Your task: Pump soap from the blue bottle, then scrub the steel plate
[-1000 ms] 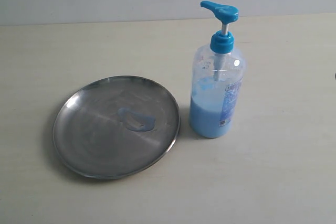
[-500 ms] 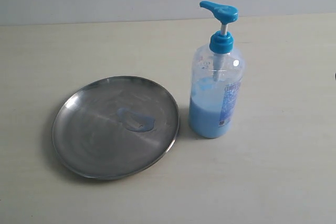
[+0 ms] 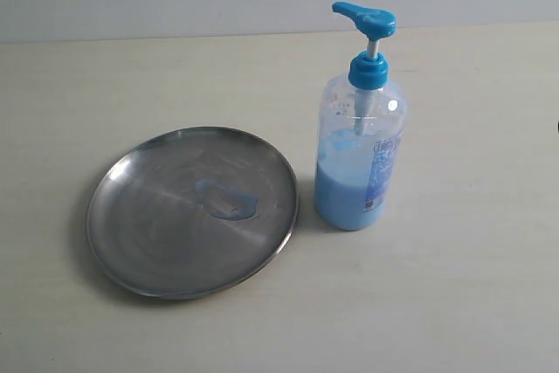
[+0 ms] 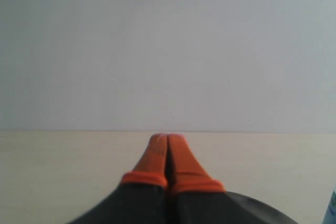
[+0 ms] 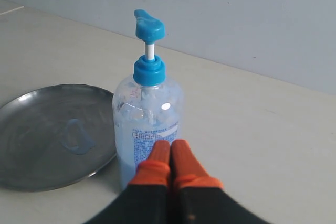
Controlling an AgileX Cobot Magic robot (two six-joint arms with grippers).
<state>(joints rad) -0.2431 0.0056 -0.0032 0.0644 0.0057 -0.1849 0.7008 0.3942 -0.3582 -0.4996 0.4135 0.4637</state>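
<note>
L hand, R hand clenched, empty; blue bottle, soap puddle, steel plate as before.

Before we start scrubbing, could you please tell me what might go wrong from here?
The tall bottle stands right beside the plate; a scrubbing stroke could tip it. The plate lies loose on the table, so it may slide. The soap puddle is small and may not cover the plate.

The left claw is closed and empty, its orange-tipped jaws pressed together. The right claw is likewise closed and empty, its tips pointing at the nearby blue bottle.
</note>
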